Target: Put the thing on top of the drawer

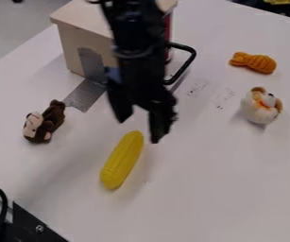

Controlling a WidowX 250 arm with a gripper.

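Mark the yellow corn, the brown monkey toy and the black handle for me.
Corn [122, 159]: camera view, middle of its body.
Monkey toy [45, 122]: camera view, its brown torso.
Handle [189, 58]: camera view, outer bend of the black bar.

Soft, diffuse light, fairly bright on smooth white table [235, 175]. Faint soft-edged shadows beside yellow ridged toy corn cob [123, 159] and pale boxy wooden drawer [74, 45]. Black jointed robot arm [137, 52] reads very dark.
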